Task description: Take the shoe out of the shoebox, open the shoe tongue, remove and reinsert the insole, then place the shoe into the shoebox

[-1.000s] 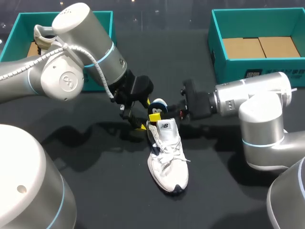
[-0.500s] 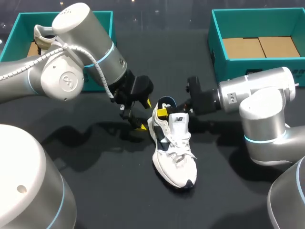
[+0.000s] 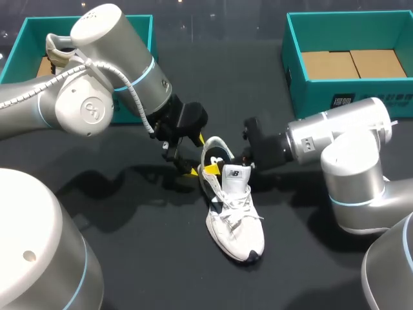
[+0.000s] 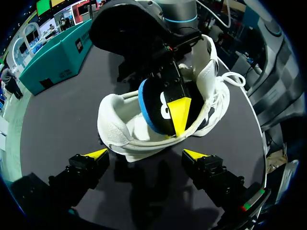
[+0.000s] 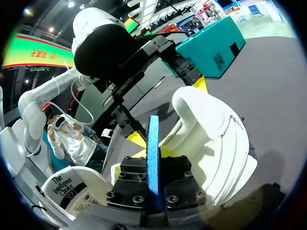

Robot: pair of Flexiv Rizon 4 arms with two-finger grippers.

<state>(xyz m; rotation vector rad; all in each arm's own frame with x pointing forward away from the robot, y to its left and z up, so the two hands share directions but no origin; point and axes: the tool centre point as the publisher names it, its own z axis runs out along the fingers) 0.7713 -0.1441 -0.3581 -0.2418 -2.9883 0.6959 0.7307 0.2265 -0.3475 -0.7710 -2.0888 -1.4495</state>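
Right gripper [image 5: 153,155] clamps the blue-edged black insole [image 5: 153,132] inside the white mesh sneaker [image 3: 235,213] — behind its heel, left gripper [image 4: 146,154] gapes wide.

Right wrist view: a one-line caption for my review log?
Right gripper shut on the blue insole, edge-on at the white shoe's opening; left gripper open beyond the shoe.

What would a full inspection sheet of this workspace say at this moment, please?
Surface: dark table.
Job's things: white shoe lies on the table, outside the left shoebox and the right shoebox; insole partly inside the shoe's opening.
Clutter: nothing seen.
Tools: left tool open at the shoe's heel; right tool shut on the insole.
Cables: white cable along the left arm.
Surroundings: nothing seen reaching over the table.
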